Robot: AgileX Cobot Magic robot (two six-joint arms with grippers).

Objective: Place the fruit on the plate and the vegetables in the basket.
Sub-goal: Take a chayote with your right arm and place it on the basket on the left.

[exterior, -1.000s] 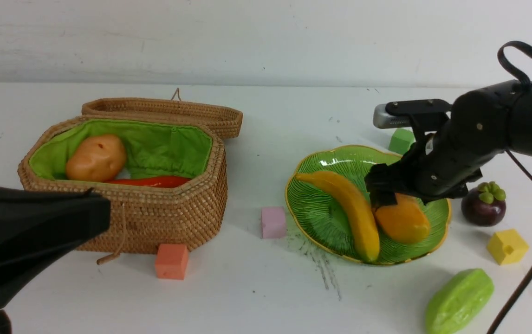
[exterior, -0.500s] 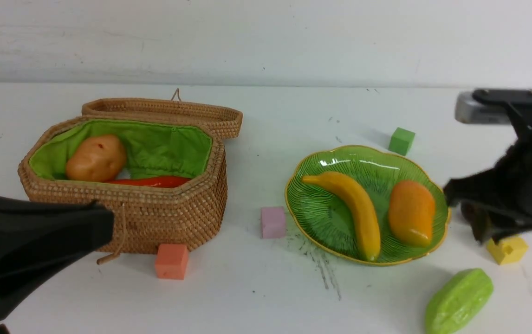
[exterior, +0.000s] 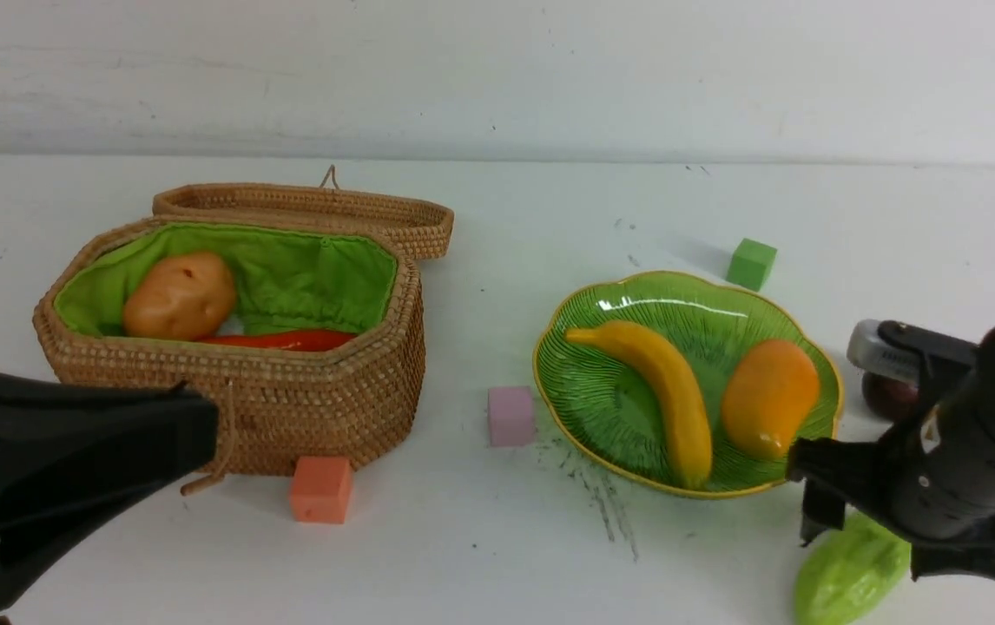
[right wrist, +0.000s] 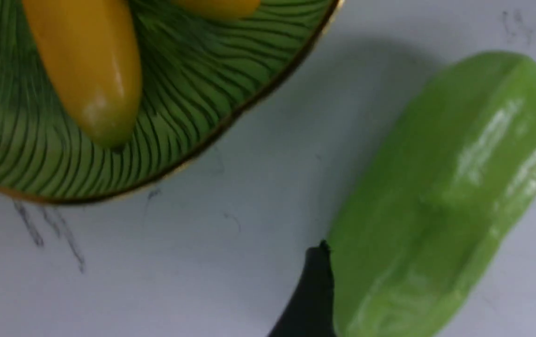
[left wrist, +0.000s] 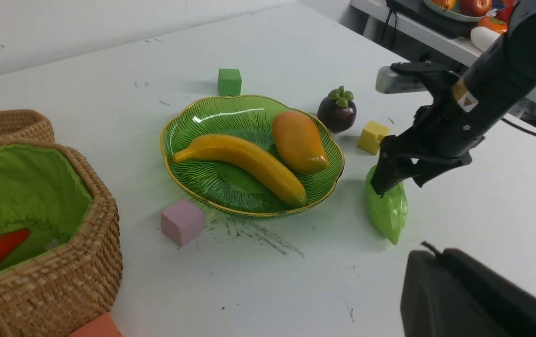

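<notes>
On the table [exterior: 497, 538], the basket [exterior: 306, 408] sits well left of the plate [exterior: 602, 408], holding the potato [exterior: 181, 295] and red chili pepper. The left fingers [exterior: 185, 425], pressed together and empty, hang farther left of the plate. On the plate lie the banana [exterior: 662, 391] and mango [exterior: 767, 395]. Just off its near right rim, the right fingers [right wrist: 312, 295] stand wide apart astride a green fruit [exterior: 845, 582]. The mangosteen [left wrist: 337, 114] rests right of the plate.

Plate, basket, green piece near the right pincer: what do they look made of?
The plate looks like glass: glossy, translucent green, sharp highlights, gold rim. The basket is coiled woven wicker, matte tan; its lining is creased green cloth. The green piece is probably moulded plastic, smooth with soft sheen; can't be sure.
</notes>
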